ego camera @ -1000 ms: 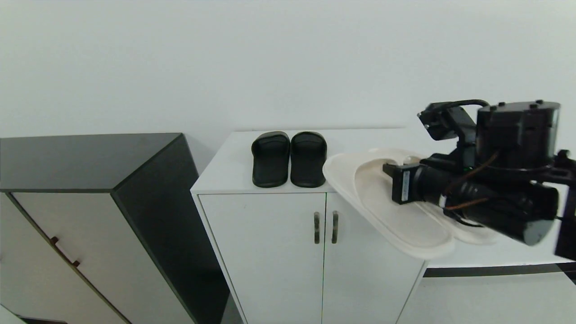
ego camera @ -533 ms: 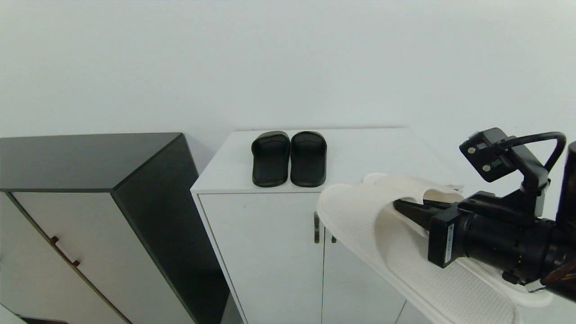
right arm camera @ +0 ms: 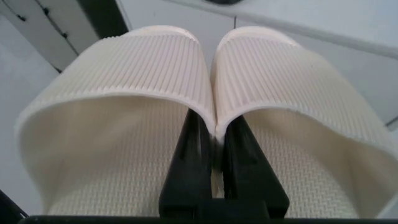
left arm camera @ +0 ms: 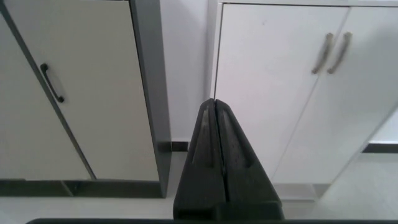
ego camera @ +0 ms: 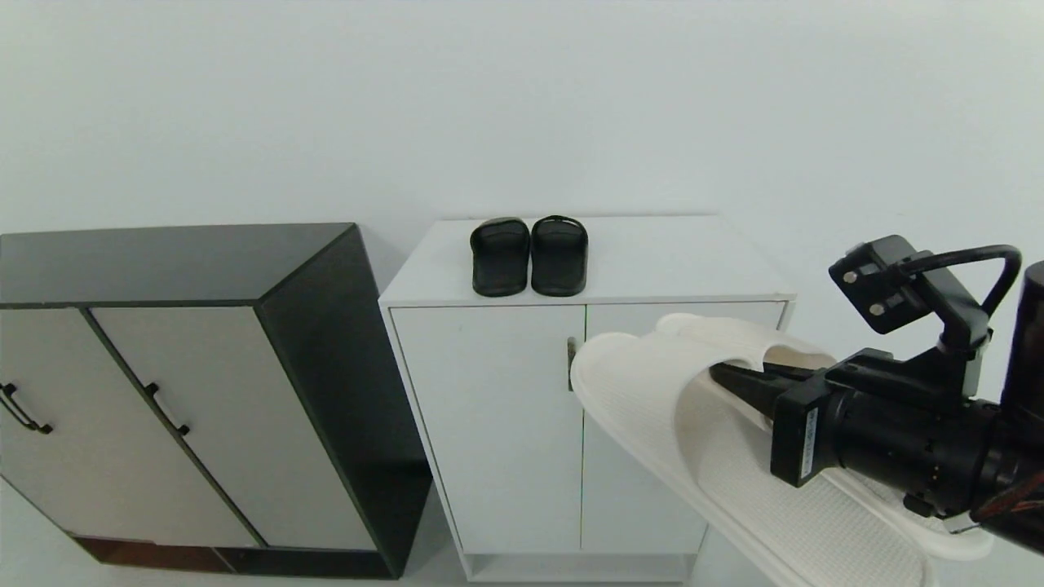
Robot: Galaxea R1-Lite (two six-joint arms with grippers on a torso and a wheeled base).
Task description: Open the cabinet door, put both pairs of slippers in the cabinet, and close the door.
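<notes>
A pair of black slippers [ego camera: 530, 257] stands side by side on top of the white cabinet [ego camera: 489, 424], whose two doors are closed. My right gripper [ego camera: 726, 379] holds the pair of white slippers [ego camera: 652, 391] in the air in front of the right door, toes tilted up toward the cabinet. In the right wrist view the right gripper [right arm camera: 214, 137] pinches the two inner strap edges of the white slippers [right arm camera: 149, 68] together. My left gripper [left arm camera: 216, 109] is shut and empty, low down, facing the white cabinet [left arm camera: 267, 93] and its door handles [left arm camera: 333, 53].
A black cabinet [ego camera: 163, 261] with grey doors stands right beside the white one on the left, also seen as the black cabinet [left arm camera: 149, 74] in the left wrist view. One door handle [ego camera: 571, 363] peeks out beside the held slippers. A plain wall rises behind.
The right arm brought the white slippers toward me. Since then the camera has pulled back; both cabinets look farther off.
</notes>
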